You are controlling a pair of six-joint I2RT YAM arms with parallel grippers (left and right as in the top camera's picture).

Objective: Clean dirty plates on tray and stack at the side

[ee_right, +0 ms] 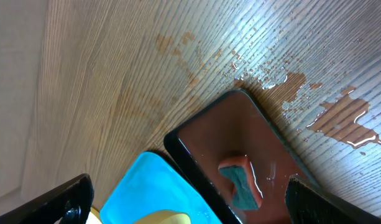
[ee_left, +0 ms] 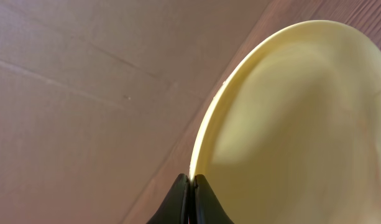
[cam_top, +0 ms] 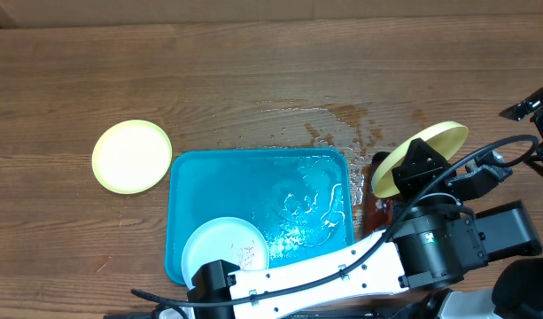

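My left gripper (ee_left: 191, 182) is shut on the rim of a pale yellow-green plate (ee_left: 296, 118). It holds the plate tilted in the air just right of the turquoise tray (cam_top: 253, 190); the plate also shows in the overhead view (cam_top: 426, 152). A pale blue-white plate (cam_top: 225, 248) with reddish specks lies in the tray's front left. A second yellow-green plate (cam_top: 131, 157) lies on the table left of the tray. My right gripper (ee_right: 196, 208) is open and empty, high above a sponge (ee_right: 243, 183).
The sponge lies in a wet dark red-brown tray (ee_right: 240, 134), right of the turquoise tray (ee_right: 146, 186). Water puddles and brownish splashes (cam_top: 342, 124) cover the table behind both trays. Water pools inside the turquoise tray. My left arm (cam_top: 342, 266) crosses the front edge.
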